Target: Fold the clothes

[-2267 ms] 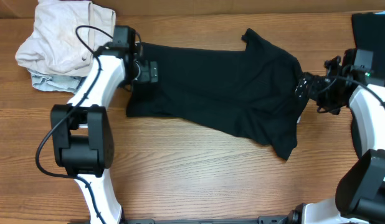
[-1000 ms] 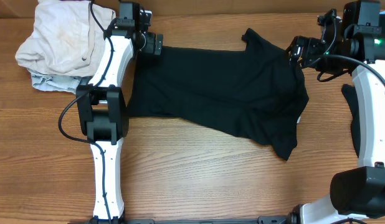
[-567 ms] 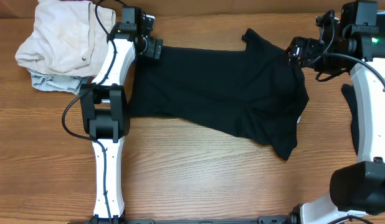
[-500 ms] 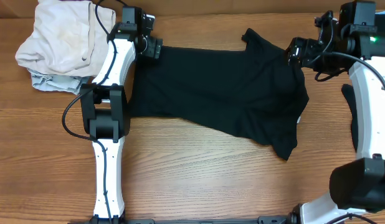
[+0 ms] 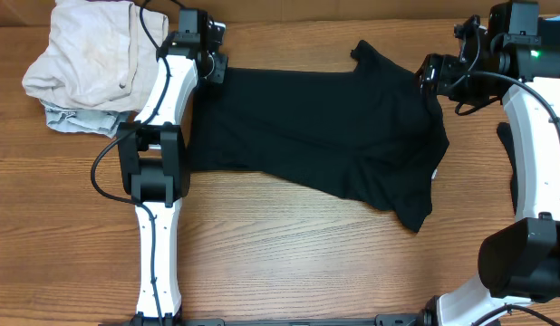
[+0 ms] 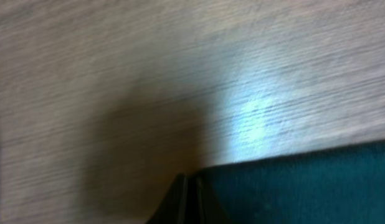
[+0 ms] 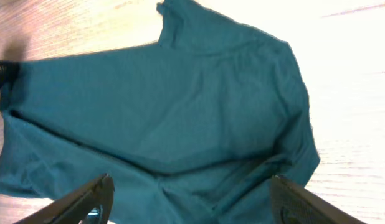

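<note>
Lying spread on tabletop (image 5: 307, 244): T-shirt (image 5: 325, 127); left fingers (image 6: 175, 200) pinched together on its far-left corner, right fingers (image 7: 86, 199) held apart above far-right corner, likely so both corners can be lifted together.

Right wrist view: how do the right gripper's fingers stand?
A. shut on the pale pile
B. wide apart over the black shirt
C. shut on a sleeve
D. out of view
B: the right gripper shows its fingers far apart along the bottom edge, with the black shirt spread between them.
</note>
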Available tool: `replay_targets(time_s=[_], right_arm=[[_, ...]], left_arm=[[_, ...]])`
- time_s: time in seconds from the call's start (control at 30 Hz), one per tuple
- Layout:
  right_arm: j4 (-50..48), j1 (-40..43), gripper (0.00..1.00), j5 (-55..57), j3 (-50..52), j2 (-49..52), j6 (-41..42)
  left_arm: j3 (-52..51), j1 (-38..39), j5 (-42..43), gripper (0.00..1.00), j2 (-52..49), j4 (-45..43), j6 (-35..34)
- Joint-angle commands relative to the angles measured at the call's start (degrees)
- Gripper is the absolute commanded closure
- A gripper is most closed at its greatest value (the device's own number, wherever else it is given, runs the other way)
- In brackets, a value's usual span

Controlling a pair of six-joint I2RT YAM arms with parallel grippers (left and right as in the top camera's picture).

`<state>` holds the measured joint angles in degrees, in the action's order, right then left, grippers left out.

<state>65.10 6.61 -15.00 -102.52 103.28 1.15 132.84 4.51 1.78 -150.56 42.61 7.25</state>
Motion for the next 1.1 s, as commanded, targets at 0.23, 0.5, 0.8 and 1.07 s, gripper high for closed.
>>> replay_targets(time_s=[0.23,0.5,0.8,1.07], right_arm=[[-17.8,-0.2,0.21,1.4,0.3,3.5,0.5],[-31.0,-0.2,0.20,2.0,0.3,16.0,0.5],[-37.6,-0.2,0.24,5.6,0.3,27.5,0.5],[-36.3,-0.1,0.38,6.2,0.3,31.4,0.5]], left_arm=[[17.2,-0.2,-2.2,0.96,5.7,23.0,-7.5],[18.1,2.1,0.8,0.96,8.3,32.7,-7.5],[18.1,5.6,-0.5,0.96,8.3,37.8,-7.3],[18.1,5.6,-1.0,0.96,8.3,37.8,-7.2]])
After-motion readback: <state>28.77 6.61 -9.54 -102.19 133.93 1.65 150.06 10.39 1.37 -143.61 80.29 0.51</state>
